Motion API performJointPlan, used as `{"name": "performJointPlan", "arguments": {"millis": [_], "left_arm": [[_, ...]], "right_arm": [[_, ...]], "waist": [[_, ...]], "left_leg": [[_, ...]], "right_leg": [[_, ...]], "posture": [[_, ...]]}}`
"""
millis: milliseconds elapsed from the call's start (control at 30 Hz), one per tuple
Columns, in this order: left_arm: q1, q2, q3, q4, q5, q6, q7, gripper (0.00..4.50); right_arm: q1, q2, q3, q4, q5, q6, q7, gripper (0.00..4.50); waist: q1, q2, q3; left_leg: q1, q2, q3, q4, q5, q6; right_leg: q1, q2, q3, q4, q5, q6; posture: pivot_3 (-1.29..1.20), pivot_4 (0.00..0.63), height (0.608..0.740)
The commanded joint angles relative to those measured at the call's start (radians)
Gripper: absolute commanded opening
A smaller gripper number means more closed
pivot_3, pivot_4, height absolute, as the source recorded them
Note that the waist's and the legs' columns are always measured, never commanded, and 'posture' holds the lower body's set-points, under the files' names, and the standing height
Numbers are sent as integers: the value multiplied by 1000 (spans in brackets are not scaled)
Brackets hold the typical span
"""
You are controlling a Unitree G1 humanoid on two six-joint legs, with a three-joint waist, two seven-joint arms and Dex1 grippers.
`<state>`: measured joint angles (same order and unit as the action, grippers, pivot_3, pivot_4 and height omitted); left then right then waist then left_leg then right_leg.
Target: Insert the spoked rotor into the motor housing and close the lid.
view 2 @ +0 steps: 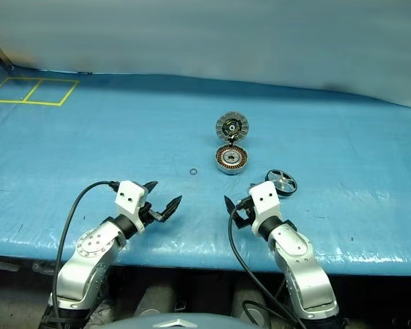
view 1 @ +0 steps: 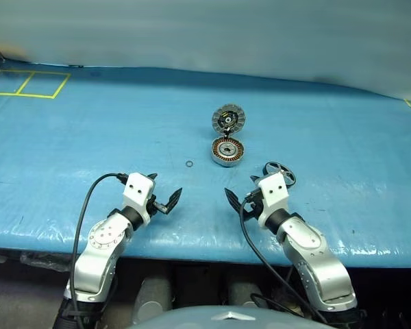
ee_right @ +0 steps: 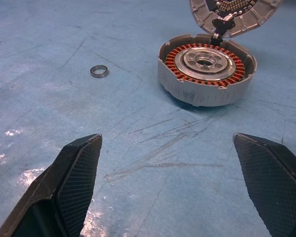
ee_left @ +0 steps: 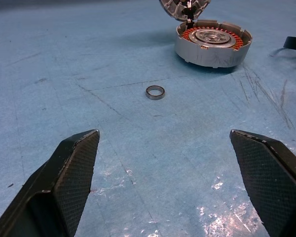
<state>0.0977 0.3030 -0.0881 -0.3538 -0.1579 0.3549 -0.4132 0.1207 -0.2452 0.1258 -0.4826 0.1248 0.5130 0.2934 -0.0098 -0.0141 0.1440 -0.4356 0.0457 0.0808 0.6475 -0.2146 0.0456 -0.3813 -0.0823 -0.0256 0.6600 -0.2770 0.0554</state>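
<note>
The motor housing [view 1: 227,151], a silver cup with copper windings, lies on the blue table mid-way back. Its lid [view 1: 228,119] stands tilted up behind it on the hinge, with the segmented inner face toward me. The spoked rotor [view 2: 281,181], a black wheel-like ring, lies flat to the right of the housing and a little nearer me, just beyond my right wrist. My left gripper [view 1: 163,188] and right gripper [view 1: 243,190] hover near the table's front edge, short of the housing. Both are open and empty, their fingers [ee_right: 81,163] spread wide.
A small metal ring [view 1: 190,164] lies loose on the table to the left of the housing, beyond my left gripper. Yellow tape squares [view 1: 27,83] mark the far left corner. The blue table cover [view 1: 89,137] ends at the front edge below my wrists.
</note>
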Motion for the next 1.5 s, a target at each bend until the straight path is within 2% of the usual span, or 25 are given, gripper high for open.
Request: {"name": "performJointPlan", "arguments": {"millis": [33,1167,1300,1433,1500], "left_arm": [[-4,-2,-4,-42,3,-20,4,4500],[-9,-23,3,-35,-7,-14,25,4500],[-8,-24,0,-35,-6,-12,25,4500],[-9,-25,-5,-33,-3,-12,24,4500],[-9,-25,-11,-32,0,-14,21,4500]], "right_arm": [[-13,3,3,-25,-2,-14,-5,4468],[-30,1,24,-23,-32,-7,-12,4468],[-134,-15,49,-36,-40,126,-5,4468],[-317,-126,135,-29,-71,299,77,4468],[-460,-213,223,18,-99,322,177,4468]], "waist": [[0,0,0],[0,0,0],[-3,0,0],[-1,0,0],[-2,2,1]], "left_leg": [[0,0,0,0,0,0],[0,0,0,0,0,0],[0,0,0,0,0,0],[0,0,0,1,0,0],[0,0,0,1,0,0]], "right_leg": [[0,0,0,0,0,0],[0,3,0,0,0,0],[0,2,0,0,0,0],[0,2,1,1,0,0],[-1,2,0,1,0,0]], "posture": [[0,150,740],[0,150,740],[0,150,740],[0,150,740],[0,150,740]]}}
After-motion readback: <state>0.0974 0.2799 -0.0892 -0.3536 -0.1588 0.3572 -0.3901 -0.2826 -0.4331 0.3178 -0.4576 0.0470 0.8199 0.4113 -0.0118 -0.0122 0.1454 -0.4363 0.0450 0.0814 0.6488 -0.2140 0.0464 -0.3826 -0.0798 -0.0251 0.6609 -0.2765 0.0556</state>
